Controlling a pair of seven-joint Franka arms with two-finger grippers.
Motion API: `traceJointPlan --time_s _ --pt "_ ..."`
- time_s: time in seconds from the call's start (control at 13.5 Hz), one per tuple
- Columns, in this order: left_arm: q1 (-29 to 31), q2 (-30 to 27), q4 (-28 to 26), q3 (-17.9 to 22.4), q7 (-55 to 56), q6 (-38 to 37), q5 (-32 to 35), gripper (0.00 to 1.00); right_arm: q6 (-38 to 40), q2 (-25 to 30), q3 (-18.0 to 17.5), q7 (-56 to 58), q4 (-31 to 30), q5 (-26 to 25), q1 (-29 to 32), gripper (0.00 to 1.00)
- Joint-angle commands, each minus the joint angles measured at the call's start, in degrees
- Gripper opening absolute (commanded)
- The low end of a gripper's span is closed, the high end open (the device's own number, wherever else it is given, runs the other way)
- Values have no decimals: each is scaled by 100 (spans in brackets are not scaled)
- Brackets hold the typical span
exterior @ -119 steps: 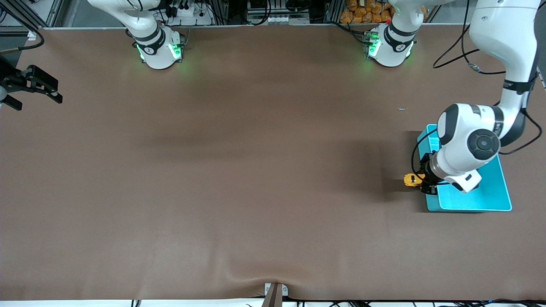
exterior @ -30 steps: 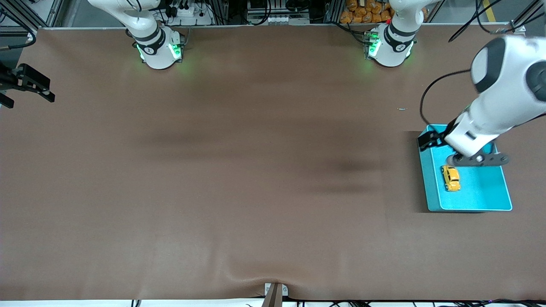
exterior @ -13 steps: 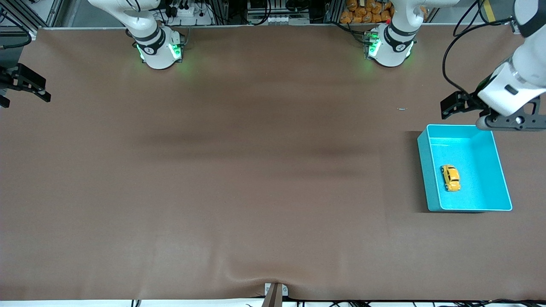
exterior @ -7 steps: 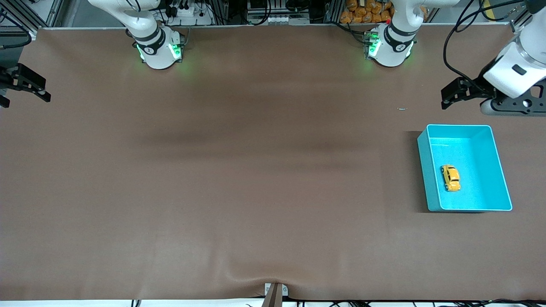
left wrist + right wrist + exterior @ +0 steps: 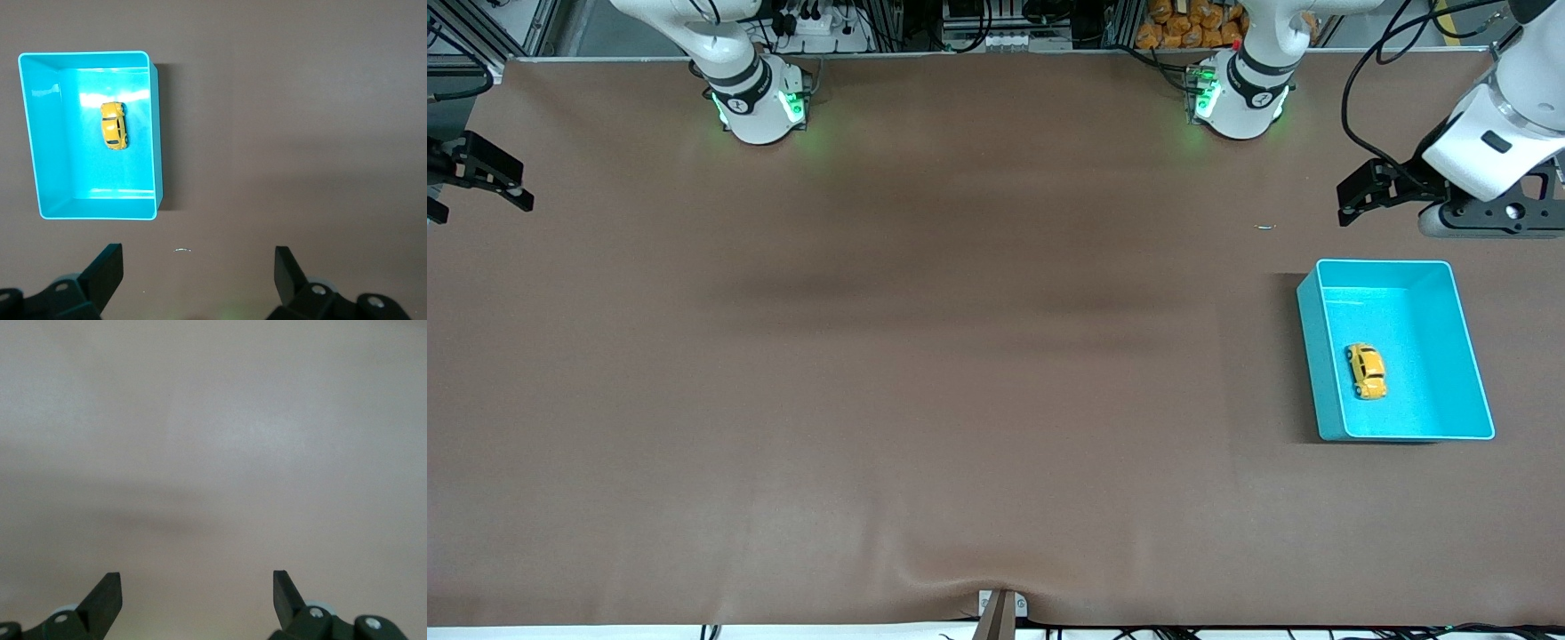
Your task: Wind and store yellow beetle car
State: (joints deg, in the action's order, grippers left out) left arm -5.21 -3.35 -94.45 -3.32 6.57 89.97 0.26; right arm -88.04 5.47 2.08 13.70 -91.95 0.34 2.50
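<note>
In smooth rectangular turquoise bin [image 5: 1463, 356]; rounded yellow beetle car [image 5: 1366, 371]

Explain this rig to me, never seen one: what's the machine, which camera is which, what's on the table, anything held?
Two white robot arms stand at a brown table. The wide picture looks down from across the table; the other two come from cameras on each arm's wrist. A turquoise bin sits toward the left arm's end, with the yellow beetle car in it. The left gripper is open and empty, over bare table beside the bin. The right gripper waits open at the right arm's end, holding nothing.
</note>
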Motion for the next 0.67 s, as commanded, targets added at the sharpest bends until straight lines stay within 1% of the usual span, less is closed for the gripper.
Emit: traceJointPlan --time_s 0.0,0.07,0.15,0.59 --pt "230 -113 -13 -212 -24 -85 -79 100 94 16 -58 63 81 -43 93 100" --pt "344 -113 -21 -352 -33 -85 -79 100 94 16 -58 63 81 -43 93 100" --pt "389 -104 -21 -406 -24 -85 -79 100 94 16 -49 63 81 -43 93 100" --pt "416 -51 -13 -468 -33 -24 -70 100 94 16 -49 72 81 -43 119 100"
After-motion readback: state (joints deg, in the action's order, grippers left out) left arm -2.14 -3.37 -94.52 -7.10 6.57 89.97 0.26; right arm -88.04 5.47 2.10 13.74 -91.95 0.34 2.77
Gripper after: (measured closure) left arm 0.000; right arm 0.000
